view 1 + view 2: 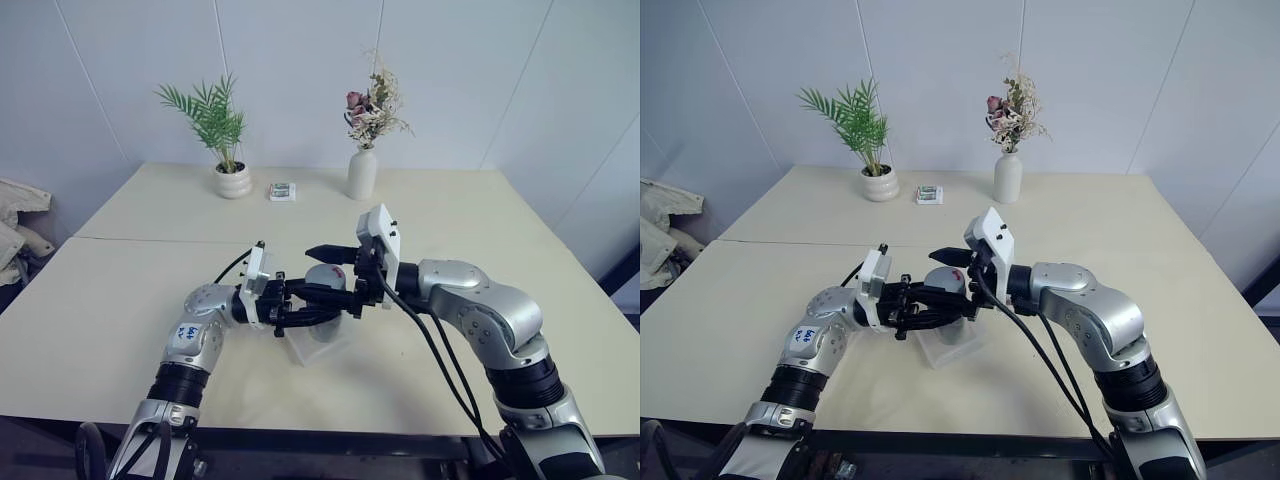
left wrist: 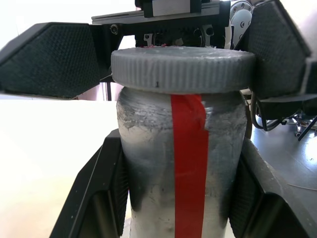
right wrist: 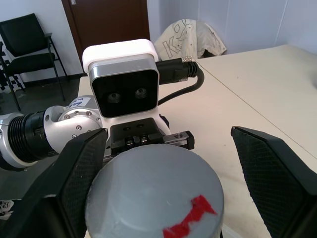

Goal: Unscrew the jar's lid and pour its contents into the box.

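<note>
My left gripper (image 2: 181, 203) is shut on the body of the jar (image 2: 148, 163), holding it upright just above the table. A red strip runs down the jar's clouded wall, and the contents are hidden behind that wall. The light-grey ribbed lid (image 3: 148, 191), with a small red mark on top, sits on the jar. My right gripper (image 1: 336, 280) is open, with one finger (image 3: 270, 173) standing clear of the lid and the other close to its rim. The clear box (image 1: 303, 351) lies on the table right under the jar.
At the far side of the cream table (image 1: 480, 230) stand a potted palm (image 1: 231, 178), a small green-white packet (image 1: 283, 191) and a white vase of flowers (image 1: 362, 172). A bundle of cloth (image 1: 18, 225) lies off the left edge.
</note>
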